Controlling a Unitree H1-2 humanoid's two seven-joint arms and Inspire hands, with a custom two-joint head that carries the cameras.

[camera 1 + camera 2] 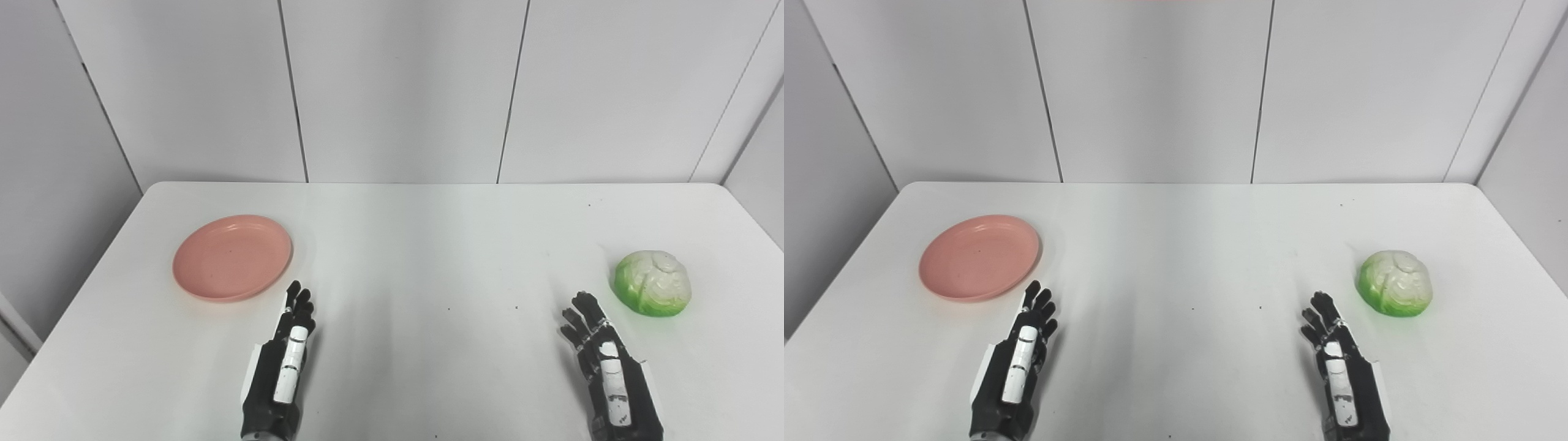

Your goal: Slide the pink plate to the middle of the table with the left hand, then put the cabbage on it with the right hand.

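A pink plate [232, 256] lies on the left side of the white table [429, 245], empty. A green and white cabbage [653, 283] sits on the right side. My left hand [283, 361] hovers above the table near the front edge, just right of and nearer than the plate, fingers straight and apart, holding nothing. My right hand [606, 361] hovers above the table near the front edge, left of and nearer than the cabbage, also open and empty. Neither hand touches its object. The same scene shows in the right eye view, with the plate [979, 256] and cabbage [1395, 282].
Grey wall panels [398, 92] stand behind the table's far edge. The table's left edge runs close past the plate, and its right edge lies a little beyond the cabbage.
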